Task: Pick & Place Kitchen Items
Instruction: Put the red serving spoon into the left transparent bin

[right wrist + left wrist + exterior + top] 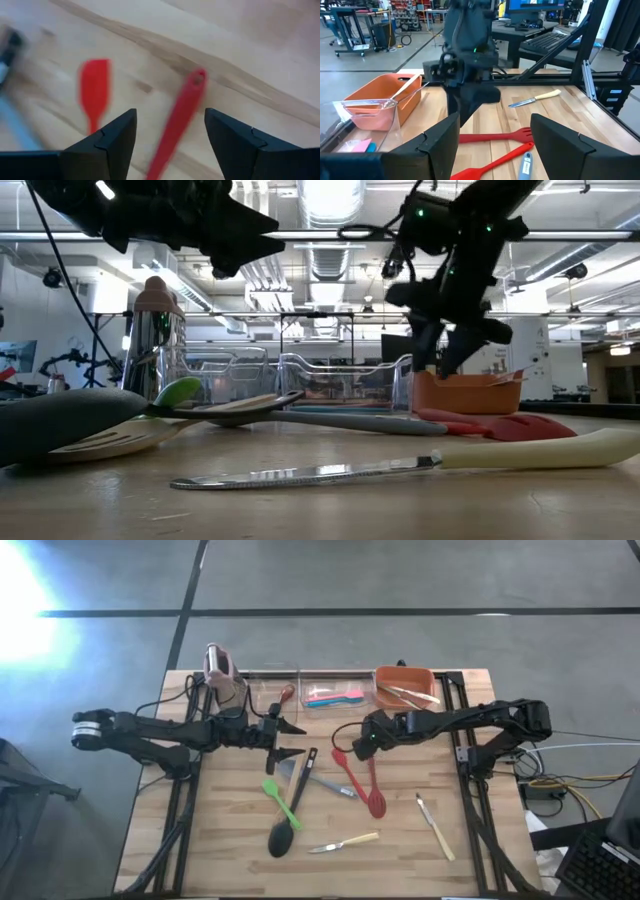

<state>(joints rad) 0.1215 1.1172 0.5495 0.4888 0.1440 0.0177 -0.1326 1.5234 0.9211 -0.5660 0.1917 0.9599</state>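
The right end effector (354,748) hangs above the desk (220,860) with its two fingers spread apart and nothing between them; its wrist view looks down between them onto the handle of a red slotted spatula (179,119), which lies directly beneath the gap, its hole-tipped end pointing away from the wrist. Just to one side of that handle lies a second red spatula (94,85), flat on the wood and clear of the fingers. Judging from this, the slotted one is the item about to be taken. It looks light, slim and probably silicone-coated, so it should be slightly grippy but may flex at the head; the handle is the stiffer part, and a hold near its middle, across the narrow width, seems safest, since a grip at the far tip could let the head droop and swing. It lies low on the desk, so the fingers will need to come right down to the wood on either side. The left end effector (285,738) waits off to the side of the right one, also spread apart and empty, with a green spoon (277,793), a black ladle (284,837) and a pale-handled knife (345,842) lying on the desk beyond it. An orange bin (392,698) sits behind the right arm
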